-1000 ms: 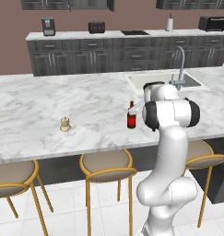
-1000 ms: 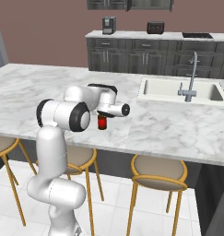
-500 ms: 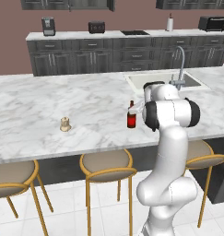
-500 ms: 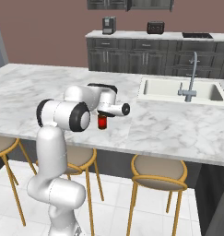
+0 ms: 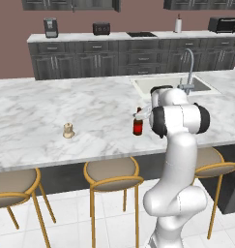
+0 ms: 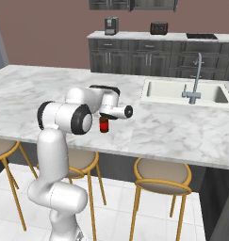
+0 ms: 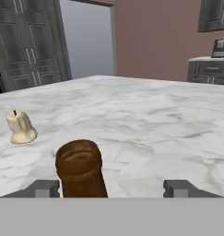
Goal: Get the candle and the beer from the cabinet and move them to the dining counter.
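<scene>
The beer point(image 5: 137, 126) stands upright on the dining counter point(image 5: 51, 106), near its front edge and left of the sink. My gripper point(image 5: 141, 115) sits around the bottle's neck, and it is open. In the hand view the fingertips point(image 7: 44, 188) stand wide apart with the beer's brown top point(image 7: 80, 168) close to the left one and well clear of the right. The right base view shows the beer point(image 6: 104, 124) under the hand. The candle point(image 5: 67, 130) stands on the same counter further left, and the hand view also shows the candle point(image 7: 21, 127). The cabinet point(image 5: 70, 4) hangs at the back wall.
The sink point(image 5: 173, 85) and faucet point(image 5: 189, 68) lie in the counter right of the arm. Several round stools point(image 5: 111, 172) stand along the counter's front. On the back wall counter sit a coffee machine point(image 5: 51, 27), a toaster point(image 5: 101, 28) and a toaster oven point(image 5: 219, 24).
The gripper's jaws have spread apart and let go of the beer, which stays standing on the counter. The arm and the candle have not moved.
</scene>
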Robot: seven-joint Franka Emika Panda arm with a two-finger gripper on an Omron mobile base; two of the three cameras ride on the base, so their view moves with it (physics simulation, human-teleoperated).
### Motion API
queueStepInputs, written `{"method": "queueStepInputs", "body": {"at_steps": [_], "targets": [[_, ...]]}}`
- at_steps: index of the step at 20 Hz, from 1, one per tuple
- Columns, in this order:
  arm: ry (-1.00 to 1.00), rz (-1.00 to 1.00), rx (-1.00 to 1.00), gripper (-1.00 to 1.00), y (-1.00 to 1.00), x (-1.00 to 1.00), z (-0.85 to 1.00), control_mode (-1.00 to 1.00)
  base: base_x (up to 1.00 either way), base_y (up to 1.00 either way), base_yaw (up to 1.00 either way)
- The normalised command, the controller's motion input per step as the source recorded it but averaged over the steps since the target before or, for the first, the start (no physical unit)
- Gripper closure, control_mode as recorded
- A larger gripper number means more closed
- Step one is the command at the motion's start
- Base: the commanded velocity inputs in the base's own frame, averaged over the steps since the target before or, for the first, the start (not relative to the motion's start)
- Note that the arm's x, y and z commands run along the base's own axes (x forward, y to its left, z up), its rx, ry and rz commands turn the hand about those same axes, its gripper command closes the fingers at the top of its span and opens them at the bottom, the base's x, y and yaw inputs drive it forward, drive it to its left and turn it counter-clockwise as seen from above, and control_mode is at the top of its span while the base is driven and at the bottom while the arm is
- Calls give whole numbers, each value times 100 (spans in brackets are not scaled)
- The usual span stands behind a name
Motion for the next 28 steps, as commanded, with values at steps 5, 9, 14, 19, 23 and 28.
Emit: {"method": "queueStepInputs", "body": {"at_steps": [5, 9, 14, 19, 23, 28], "targets": [[0, 0, 0, -100, -1, -3, 4, -100, 0, 0, 0], [-3, -1, 0, -100, -4, -16, 26, -100, 0, 0, 0], [-6, -3, 0, -100, -1, -18, 48, -100, 0, 0, 0], [-2, -5, 0, -100, 0, -11, 61, -100, 0, 0, 0], [0, -4, 0, -100, 0, -21, 71, -100, 0, 0, 0], [-1, -9, 0, -100, -7, -53, 64, -100, 0, 0, 0]]}}
